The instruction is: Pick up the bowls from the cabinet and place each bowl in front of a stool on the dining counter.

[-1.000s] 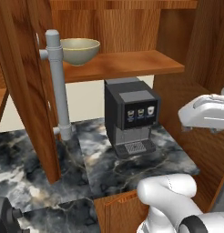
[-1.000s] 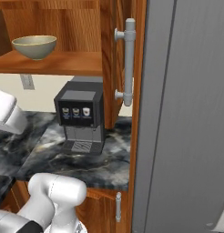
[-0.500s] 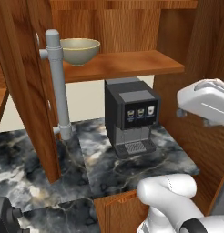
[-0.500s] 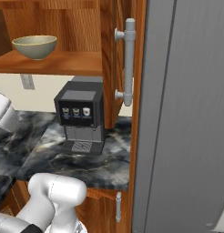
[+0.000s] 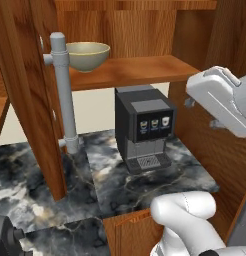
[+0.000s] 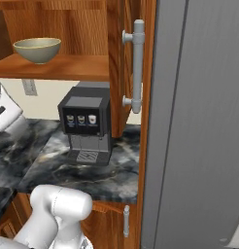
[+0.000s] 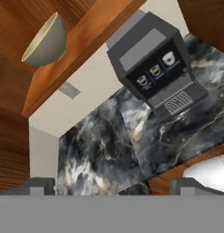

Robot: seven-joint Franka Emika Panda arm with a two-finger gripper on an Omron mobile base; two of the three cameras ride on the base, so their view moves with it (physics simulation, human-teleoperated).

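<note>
We see one olive-beige bowl [image 5: 88,55] with a pale rim standing upright on the wooden shelf [image 5: 135,70] of the reddish-brown cabinet [image 5: 25,90], toward the shelf's left end as the left base view shows it. The same bowl [image 6: 37,49] sits at the far left of the shelf in the right base view, and in the rolled hand view it appears at the upper left [image 7: 45,42]. Nothing touches it.

The gripper [image 7: 111,184] is well apart from the bowl. Its two dark finger tips stand wide apart at the bottom of the hand view with nothing between them, so we read it as released and empty. The hand's white body [image 5: 222,102] hangs at the right edge of the left base view, lower than the shelf and off to the right of the bowl, with the coffee machine between them.

That black coffee machine [image 5: 145,127] stands below the shelf on the marbled worktop [image 5: 145,187]. Its front carries three small cup icons in a row; we can read no brand or lettering on it. A grey bar handle [image 5: 62,95] runs upright on the open cabinet door just left of the bowl. In the right base view a tall grey panel [image 6: 199,126] takes up the right side, and another grey bar handle [image 6: 137,65] stands beside it.
</note>
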